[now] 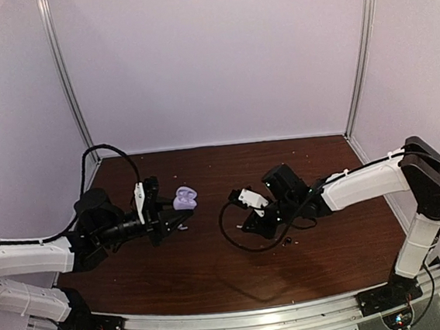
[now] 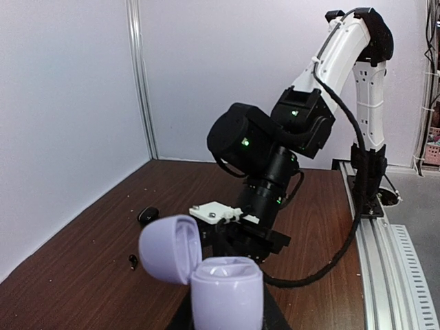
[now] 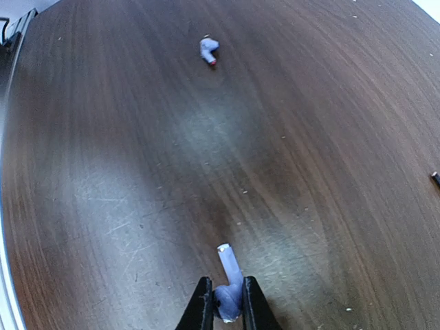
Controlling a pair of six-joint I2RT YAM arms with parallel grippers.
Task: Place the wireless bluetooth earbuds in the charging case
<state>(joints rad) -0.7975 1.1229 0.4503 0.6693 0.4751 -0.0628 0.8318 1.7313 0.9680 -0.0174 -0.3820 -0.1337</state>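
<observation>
Pinched one lilac earbud in the right gripper, stem sticking straight out past the tips, and squeezed the open charging case in the left gripper, off to the bud's left with a gap between; saw a second earbud lying on the table.

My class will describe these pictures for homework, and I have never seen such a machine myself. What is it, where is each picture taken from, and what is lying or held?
Two robot arms stand at a brown table. One picture looks down from above; the other two come from a camera on each arm's wrist. The left claw grips an open lilac charging case. The right claw is shut on a lilac earbud. A second lilac earbud lies loose on the wood, and so does a small dark piece, too small to identify.
</observation>
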